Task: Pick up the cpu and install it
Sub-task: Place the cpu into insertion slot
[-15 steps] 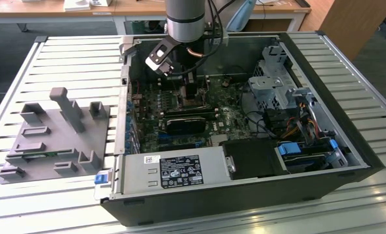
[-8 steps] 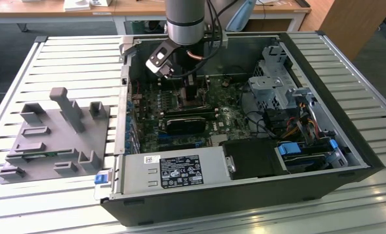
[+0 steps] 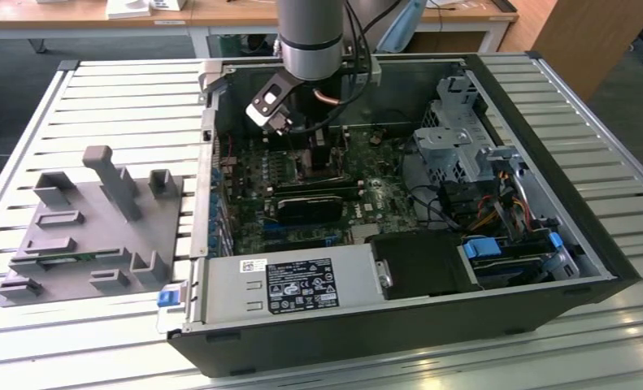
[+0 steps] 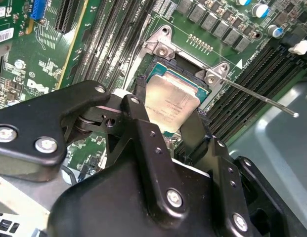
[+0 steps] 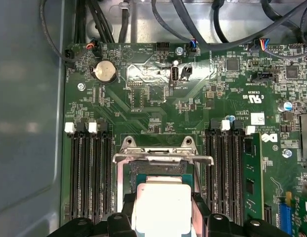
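Observation:
The cpu (image 4: 172,98), a flat square chip with a shiny silver top, sits between the two black fingers (image 4: 137,106) of my gripper (image 4: 168,111), which is shut on its opposite edges. It hangs right over the black-framed socket (image 4: 158,69) on the green motherboard, close above it; whether it touches the socket I cannot tell. The first wrist view has the same cpu (image 5: 162,205) in the gripper (image 5: 162,212), just in front of the socket (image 5: 160,170). In the exterior view the gripper (image 3: 305,134) reaches down into the open computer case (image 3: 581,244).
The socket's metal load plate (image 5: 160,157) and thin lever (image 4: 262,98) stand open. Black memory slots (image 5: 89,173) flank the socket on both sides. A grey plastic holder block with posts (image 3: 93,227) stands on the slatted table at the exterior view's left.

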Controlling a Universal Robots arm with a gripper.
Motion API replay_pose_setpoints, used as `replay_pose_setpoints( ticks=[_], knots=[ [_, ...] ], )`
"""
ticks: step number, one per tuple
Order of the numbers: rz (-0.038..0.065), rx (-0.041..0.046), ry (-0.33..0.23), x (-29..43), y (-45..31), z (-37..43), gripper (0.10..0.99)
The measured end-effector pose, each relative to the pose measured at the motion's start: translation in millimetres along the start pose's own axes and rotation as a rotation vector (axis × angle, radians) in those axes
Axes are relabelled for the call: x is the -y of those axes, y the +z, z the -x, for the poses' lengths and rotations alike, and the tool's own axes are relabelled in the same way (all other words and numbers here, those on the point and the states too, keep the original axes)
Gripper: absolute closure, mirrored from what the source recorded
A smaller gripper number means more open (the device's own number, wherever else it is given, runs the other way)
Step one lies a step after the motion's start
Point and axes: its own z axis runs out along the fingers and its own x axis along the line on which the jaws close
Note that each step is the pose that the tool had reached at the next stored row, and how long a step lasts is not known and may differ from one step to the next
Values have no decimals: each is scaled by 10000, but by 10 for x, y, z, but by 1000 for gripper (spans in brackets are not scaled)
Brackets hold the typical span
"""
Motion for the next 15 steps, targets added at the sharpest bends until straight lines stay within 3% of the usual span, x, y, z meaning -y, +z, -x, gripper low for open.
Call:
replay_pose_setpoints(
  ticks=[15],
  knots=[
    [-2,-18,-154,-5,72,1,557]
  ],
)
